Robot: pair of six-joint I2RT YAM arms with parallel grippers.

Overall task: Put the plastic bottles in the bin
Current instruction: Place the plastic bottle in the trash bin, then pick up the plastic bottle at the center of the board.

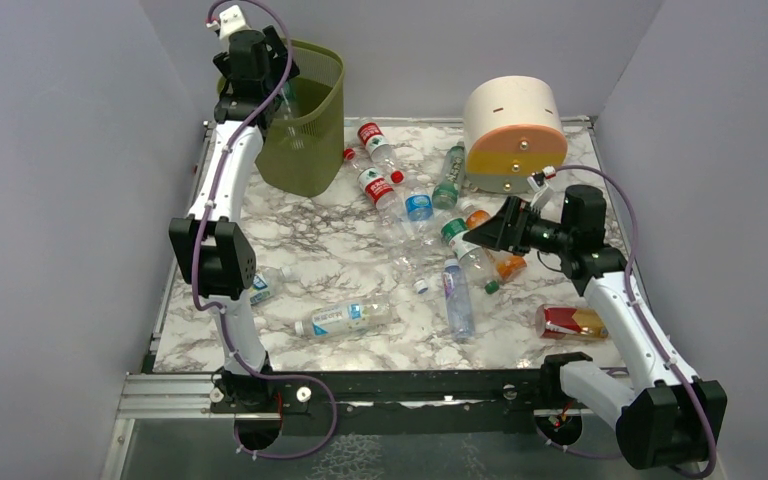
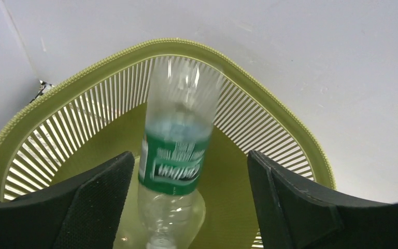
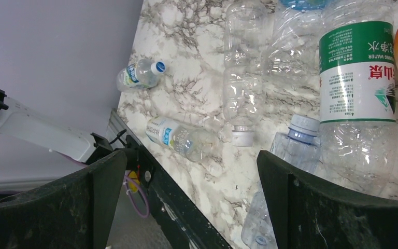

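Note:
My left gripper is open over the olive-green mesh bin. In the left wrist view a clear bottle with a green label, blurred, is inside the bin between my spread fingers, and neither finger touches it. My right gripper is open and empty above a cluster of plastic bottles: a green-labelled one, an orange one and a blue-capped one. The right wrist view shows the green-labelled bottle and a clear bottle on the marble.
More bottles lie by the bin: red-labelled ones, a green one, one near the front and one behind the left arm. A cream cylinder stands at the back right. A red-and-gold item lies at the front right.

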